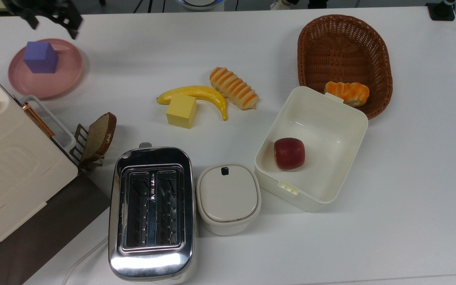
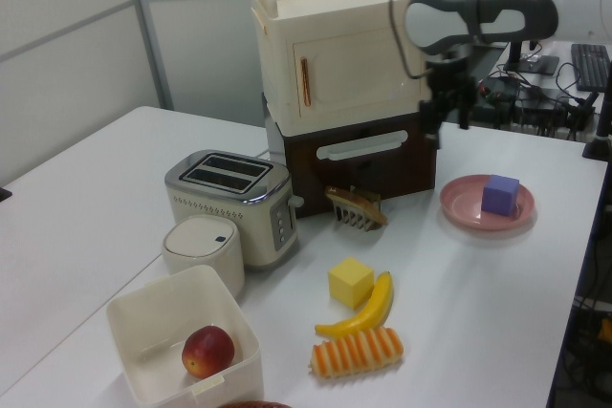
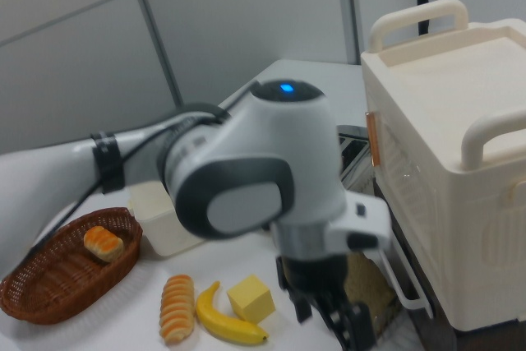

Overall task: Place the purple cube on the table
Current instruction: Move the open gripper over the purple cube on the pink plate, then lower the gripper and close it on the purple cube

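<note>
White table (image 1: pixel 410 221), gripper (image 1: pixel 52 21) not yet over pink plate (image 1: pixel 67 81).
Purple cube (image 1: pixel 40 57) sits on the plate, just below-left of the spread, empty fingers in the top view.

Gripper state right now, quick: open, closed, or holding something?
Gripper: open, holding nothing; the purple cube sits on the pink plate.
</note>
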